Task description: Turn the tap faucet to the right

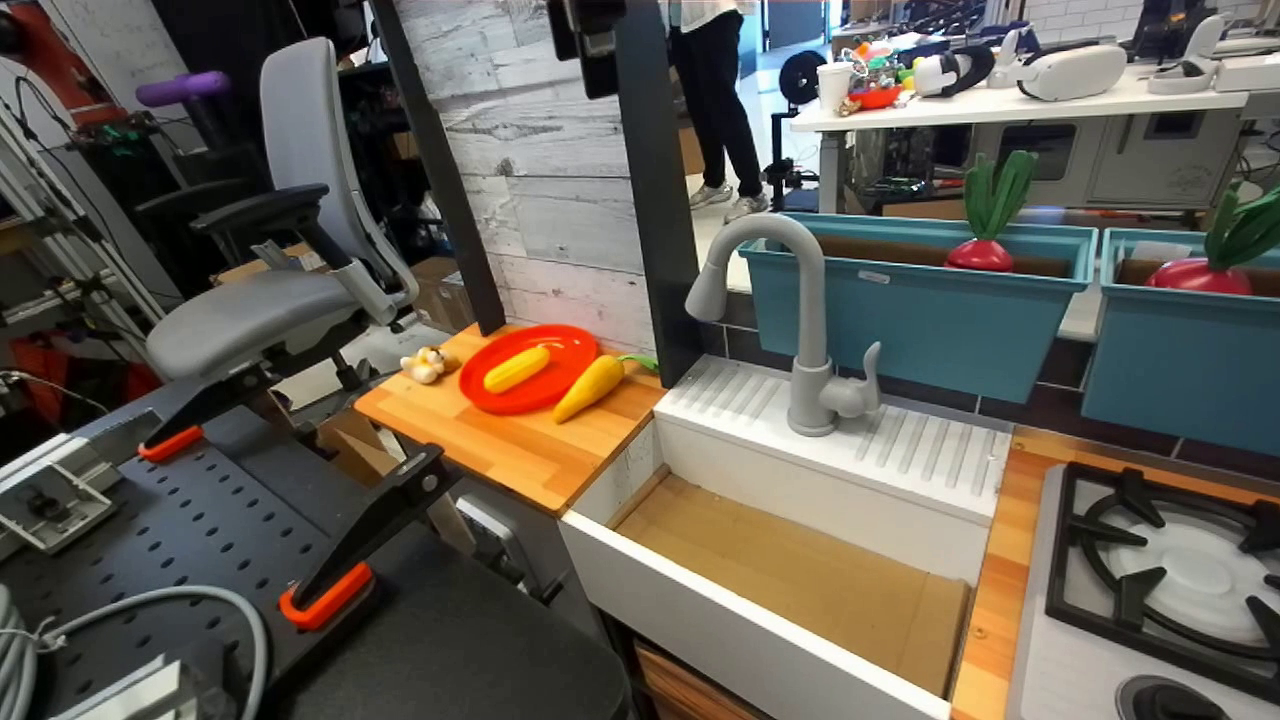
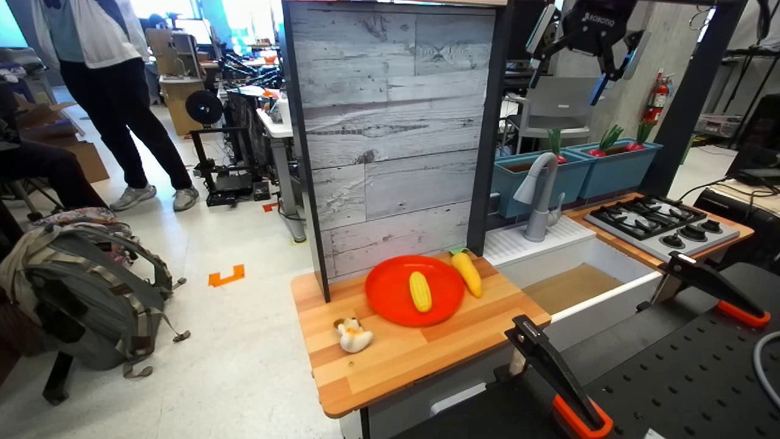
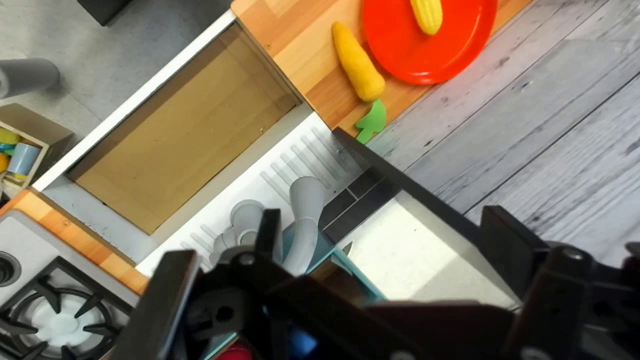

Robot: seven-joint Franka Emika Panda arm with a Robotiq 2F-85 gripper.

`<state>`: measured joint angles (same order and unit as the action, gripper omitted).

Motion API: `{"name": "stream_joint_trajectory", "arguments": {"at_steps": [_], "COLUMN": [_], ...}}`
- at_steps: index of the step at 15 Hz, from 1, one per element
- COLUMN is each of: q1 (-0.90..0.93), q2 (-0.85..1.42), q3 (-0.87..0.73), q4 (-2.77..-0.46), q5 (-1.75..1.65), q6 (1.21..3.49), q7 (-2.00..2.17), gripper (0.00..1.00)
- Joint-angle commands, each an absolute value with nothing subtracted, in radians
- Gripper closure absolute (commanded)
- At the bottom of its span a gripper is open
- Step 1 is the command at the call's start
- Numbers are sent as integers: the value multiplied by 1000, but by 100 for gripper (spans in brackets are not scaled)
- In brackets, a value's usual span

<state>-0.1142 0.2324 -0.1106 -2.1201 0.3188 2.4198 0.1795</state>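
Sink point(image 1: 750, 610) has a brown cardboard sheet point(image 1: 800, 575) over its floor. Behind it, two teal planters point(image 1: 930, 330), with red leafy-topped vegetables point(image 1: 980, 256) in both. Red plate point(image 2: 387, 299) on the wooden bench point(image 2: 390, 369) holds a yellow corn cob point(image 2: 420, 291); yellow carrot-like piece point(image 2: 467, 274) just beside the plate, white bulb point(image 2: 354, 338) apart on the plate's other side. Wrist view gives me an open box point(image 3: 37, 120) of colourful bits point(image 3: 22, 159), hard to name.

Tap faucet point(image 1: 812, 310) stands on the ridged white ledge point(image 1: 740, 390) at the sink's back, arched spout reaching toward the dark post point(image 1: 660, 200). Post and planters crowd it close; small grey lever point(image 1: 870, 385) on its stove point(image 1: 1060, 650) side.

My gripper point(image 2: 568, 84) hangs above, well apart from the faucet, fingers spread wide. In the wrist view its dark parts hide some of the faucet from me.

Writing: I can read "ROBOTIQ" on the gripper body. Pale label point(image 1: 873, 277) on a planter, too small to make out.
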Motion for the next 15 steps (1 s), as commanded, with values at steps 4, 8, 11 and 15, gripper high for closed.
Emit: {"name": "stream_joint_trajectory", "arguments": {"at_steps": [4,8,11,15], "q1": [-170,-188,-206,-221], "q2": [388,455,498,557], "q3": [-120,-117,-92,-58], "q4": [-2023,-1996,-1981,-1953], "q5": [363,366,404,462], "q6": [2535,2573,2600,2640], "q7": [223,237,225,213], "gripper": [0,0,0,0]}}
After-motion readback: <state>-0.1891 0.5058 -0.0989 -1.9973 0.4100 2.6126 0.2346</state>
